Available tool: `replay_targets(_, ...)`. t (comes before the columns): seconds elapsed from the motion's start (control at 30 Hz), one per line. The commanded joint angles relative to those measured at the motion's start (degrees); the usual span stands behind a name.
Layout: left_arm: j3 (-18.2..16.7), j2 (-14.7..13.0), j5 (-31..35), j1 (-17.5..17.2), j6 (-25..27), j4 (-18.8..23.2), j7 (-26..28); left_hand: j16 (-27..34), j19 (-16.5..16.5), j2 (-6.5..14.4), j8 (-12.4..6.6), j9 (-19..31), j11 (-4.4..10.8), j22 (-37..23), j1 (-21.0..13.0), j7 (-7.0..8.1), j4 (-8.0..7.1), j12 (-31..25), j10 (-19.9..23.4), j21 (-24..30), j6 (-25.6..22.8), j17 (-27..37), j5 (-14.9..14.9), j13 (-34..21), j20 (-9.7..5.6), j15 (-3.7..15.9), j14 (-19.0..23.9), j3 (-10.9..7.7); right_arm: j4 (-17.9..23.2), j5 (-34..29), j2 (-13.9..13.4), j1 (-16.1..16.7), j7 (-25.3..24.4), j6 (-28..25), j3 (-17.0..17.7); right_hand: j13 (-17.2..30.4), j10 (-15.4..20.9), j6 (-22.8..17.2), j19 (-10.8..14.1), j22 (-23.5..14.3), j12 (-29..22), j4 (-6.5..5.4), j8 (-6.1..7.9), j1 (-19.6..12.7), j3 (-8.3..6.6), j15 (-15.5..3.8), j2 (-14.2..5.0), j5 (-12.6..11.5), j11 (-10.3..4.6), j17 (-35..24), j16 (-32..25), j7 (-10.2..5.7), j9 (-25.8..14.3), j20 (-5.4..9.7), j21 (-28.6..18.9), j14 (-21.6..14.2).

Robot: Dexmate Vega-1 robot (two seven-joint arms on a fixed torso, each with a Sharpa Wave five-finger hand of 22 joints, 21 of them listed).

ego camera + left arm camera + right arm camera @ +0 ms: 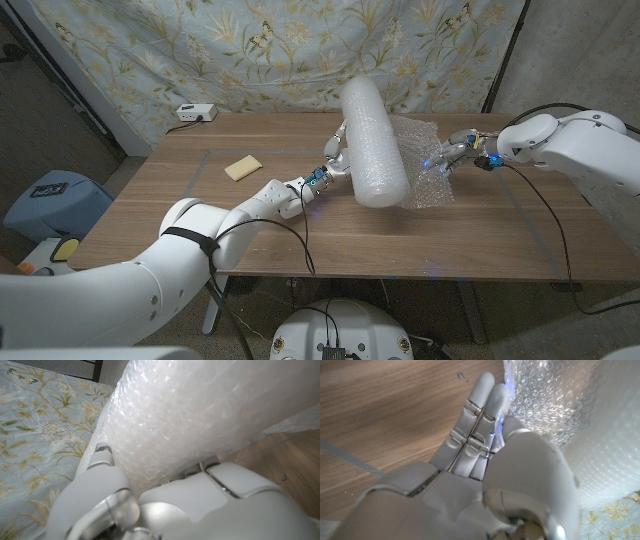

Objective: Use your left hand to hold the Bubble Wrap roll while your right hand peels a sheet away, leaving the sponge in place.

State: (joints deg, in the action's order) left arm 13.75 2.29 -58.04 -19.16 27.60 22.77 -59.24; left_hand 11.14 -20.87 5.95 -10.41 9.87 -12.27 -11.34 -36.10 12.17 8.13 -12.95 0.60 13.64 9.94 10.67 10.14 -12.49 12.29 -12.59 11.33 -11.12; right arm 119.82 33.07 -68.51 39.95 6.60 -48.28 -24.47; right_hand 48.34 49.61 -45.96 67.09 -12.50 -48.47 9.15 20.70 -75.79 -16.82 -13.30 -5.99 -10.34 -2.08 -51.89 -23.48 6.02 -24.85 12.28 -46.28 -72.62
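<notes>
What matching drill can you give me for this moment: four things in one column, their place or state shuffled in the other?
Things:
1. bubble wrap roll
2. sponge
3. loose sheet
4. white box

Places or states:
A. at the table's far edge, by the curtain
B. lying alone on the wood, on the left arm's side
C. gripped by the left hand
D. pulled out from the roll, at the right hand

Pairs: 1-C, 2-B, 3-D, 4-A
</notes>
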Motion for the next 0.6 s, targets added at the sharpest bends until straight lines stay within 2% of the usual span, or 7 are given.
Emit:
replay_targets(0.03,-0.58,0.11,1.17,1.56,-1.87,-2.66,-0.29,-0.33,-0.19,-0.15,-0.05,0.12,-0.08,-0.25,0.52,0.31,-0.20,0.14,-0.44,-0.27,6.39,0.13,0.01,-0.14,-0.01,-0.20,-0.36,0.30,-0.95,-0.28,0.75,-1.10,0.27,-0.46,-0.42,0.01,0.53,-0.68,-0.45,-0.14,0.08,0.05,-0.30,-0.75,0.23,0.01,0.05,0.06,0.02,-0.14,0.42,-0.10,-0.28,0.04,-0.53,-0.71)
replay_targets(0.33,-1.79,0.44,2.37,1.83,-2.44,-3.22,0.09,-0.35,0.05,0.06,-0.09,0.12,-0.05,-0.25,0.84,0.34,-0.27,0.10,-0.37,-0.34,6.66,0.11,0.10,-0.09,0.00,-0.22,-0.52,0.34,-1.03,0.14,0.40,-0.86,-0.23,-0.78,0.27,0.07,0.58,-0.80,-0.62,-0.09,0.20,0.05,-0.34,-0.88,0.25,0.02,0.05,0.08,0.01,-0.25,0.55,-0.13,-0.34,0.04,-0.96,-0.85)
replay_targets(0.57,-2.41,0.64,3.60,1.98,-2.59,-3.34,-0.14,-0.34,0.24,-0.07,-0.05,0.12,-0.04,-0.25,1.33,0.29,-0.27,0.06,-0.13,-0.35,7.47,0.13,0.09,-0.02,-0.01,-0.22,-0.81,0.59,-0.84,0.72,-0.58,0.52,-0.80,0.24,1.52,0.06,0.55,-0.84,-0.81,-0.03,0.39,0.03,-0.47,-0.97,0.28,0.01,0.04,0.08,0.04,-0.31,0.73,-0.07,-0.32,0.04,-1.37,-0.94)
replay_targets(0.6,-2.55,0.70,3.71,1.98,-2.57,-3.37,-0.18,-0.38,0.40,-0.30,0.19,0.10,-0.04,-0.25,1.47,-0.65,-0.22,0.10,-0.11,-0.38,8.73,0.11,0.09,0.01,-0.02,-0.21,-1.09,0.74,-0.77,1.03,-0.51,0.52,-1.03,-0.33,1.69,0.13,0.51,-0.89,-0.84,-0.02,0.40,0.01,-0.49,-0.97,0.29,0.03,0.02,0.08,-0.07,-0.25,0.84,-0.11,-0.30,0.03,-1.46,-0.91)
